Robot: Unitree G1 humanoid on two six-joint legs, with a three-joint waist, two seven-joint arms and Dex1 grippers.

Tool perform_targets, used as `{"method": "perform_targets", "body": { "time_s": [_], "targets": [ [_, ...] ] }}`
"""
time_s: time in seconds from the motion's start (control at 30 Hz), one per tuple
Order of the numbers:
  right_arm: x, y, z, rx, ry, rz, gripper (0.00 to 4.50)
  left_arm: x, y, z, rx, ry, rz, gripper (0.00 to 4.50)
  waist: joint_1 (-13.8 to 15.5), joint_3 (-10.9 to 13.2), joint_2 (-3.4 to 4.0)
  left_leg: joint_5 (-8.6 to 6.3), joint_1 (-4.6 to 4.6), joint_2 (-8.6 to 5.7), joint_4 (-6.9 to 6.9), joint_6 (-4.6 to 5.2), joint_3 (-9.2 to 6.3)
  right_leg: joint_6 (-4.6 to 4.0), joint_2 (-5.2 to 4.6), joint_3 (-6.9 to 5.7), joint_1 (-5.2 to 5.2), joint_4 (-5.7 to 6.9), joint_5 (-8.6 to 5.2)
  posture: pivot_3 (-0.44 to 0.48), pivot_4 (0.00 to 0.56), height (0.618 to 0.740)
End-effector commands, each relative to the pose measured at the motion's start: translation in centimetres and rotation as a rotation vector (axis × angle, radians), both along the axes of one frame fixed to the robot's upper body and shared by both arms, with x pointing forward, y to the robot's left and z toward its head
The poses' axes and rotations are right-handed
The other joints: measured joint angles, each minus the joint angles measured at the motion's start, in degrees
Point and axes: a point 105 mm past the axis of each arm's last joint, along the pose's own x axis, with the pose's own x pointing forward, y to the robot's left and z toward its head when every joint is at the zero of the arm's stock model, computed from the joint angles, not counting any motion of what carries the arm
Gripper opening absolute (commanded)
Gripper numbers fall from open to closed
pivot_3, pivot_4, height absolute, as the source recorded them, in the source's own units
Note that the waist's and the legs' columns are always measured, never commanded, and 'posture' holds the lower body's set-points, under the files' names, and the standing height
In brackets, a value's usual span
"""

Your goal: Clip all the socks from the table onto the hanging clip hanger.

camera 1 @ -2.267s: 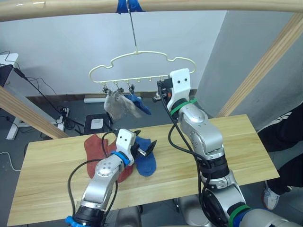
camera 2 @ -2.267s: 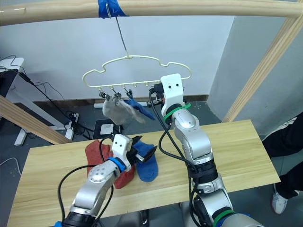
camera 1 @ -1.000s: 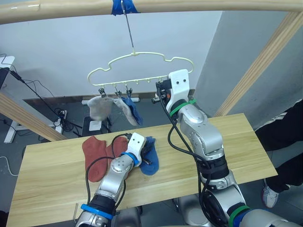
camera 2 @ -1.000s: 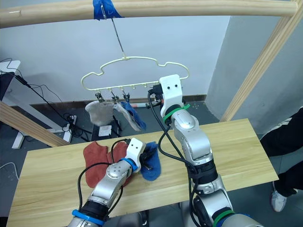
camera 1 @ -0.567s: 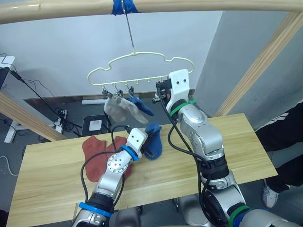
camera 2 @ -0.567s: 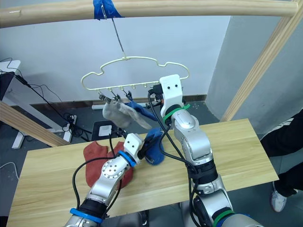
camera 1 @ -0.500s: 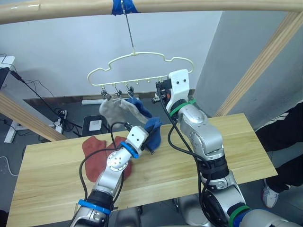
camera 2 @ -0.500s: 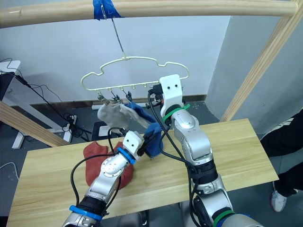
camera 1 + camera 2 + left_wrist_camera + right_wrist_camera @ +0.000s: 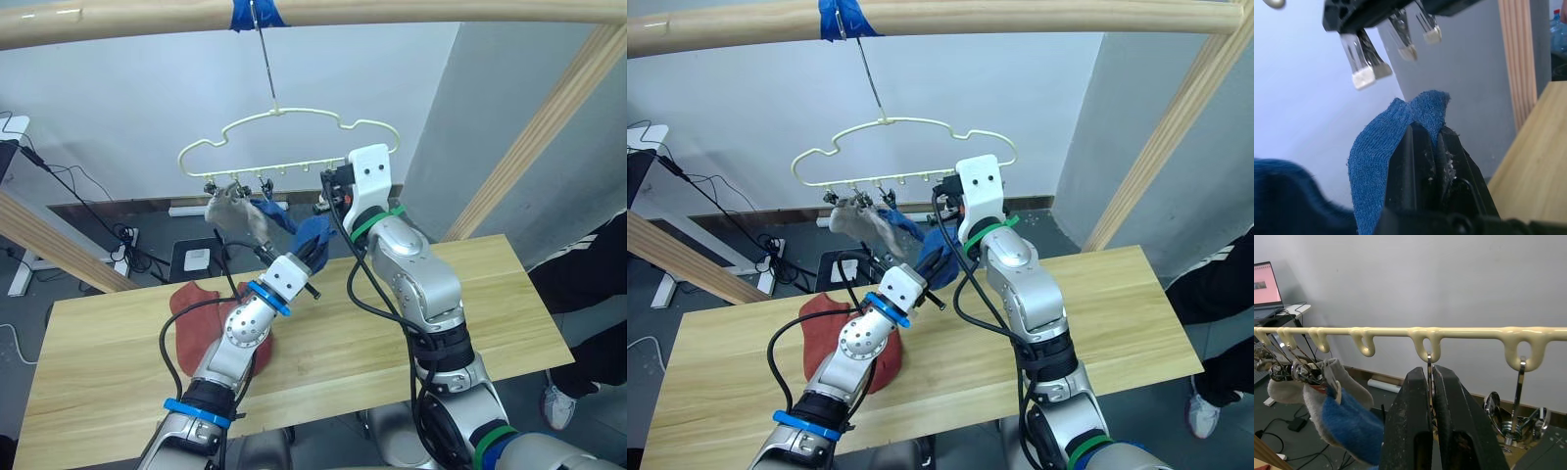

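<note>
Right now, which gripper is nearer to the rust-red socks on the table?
Left. The left gripper, shut on a blue sock, is raised just above and beside the rust-red socks. The right gripper is higher, pinching a clip on the hanger.

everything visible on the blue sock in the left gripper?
The blue sock is knitted, soft-looking fabric with a ribbed cuff edge. The left gripper is shut on it, pinching a fold so the cuff pokes above the fingertips while the rest droops below. It is lifted clear of the table, just under the clip hanger, whose open metal clips hang right above the cuff without touching it.
</note>
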Motion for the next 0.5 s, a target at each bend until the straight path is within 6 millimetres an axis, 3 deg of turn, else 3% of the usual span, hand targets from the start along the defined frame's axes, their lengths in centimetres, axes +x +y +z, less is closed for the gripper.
{"method": "perform_targets", "body": {
  "time_s": [0.03, 0.5],
  "targets": [
    [-0.6, 0.1, 1.0, 0.035, -0.029, 0.015, 0.00, 0.0, 0.0, 1.2, -0.024, -0.054, 0.002, 0.03, 0.00, 0.00, 0.00, 0.00, 0.00, 0.00, 0.00, 0.00, 0.00, 0.00, 0.00, 0.00, 0.00, 0.00, 0.00, -0.276, 0.218, 0.740],
    [-0.8, 0.5, 0.4, 0.061, 0.032, 0.038, 0.00, 0.6, -0.5, 2.2, -0.063, -0.077, 0.009, 0.03, 0.01, 0.00, 0.00, 0.00, -0.01, 0.00, 0.00, 0.00, -0.01, 0.00, 0.00, -0.01, 0.00, 0.00, 0.00, -0.277, 0.221, 0.740]
  ]
}}
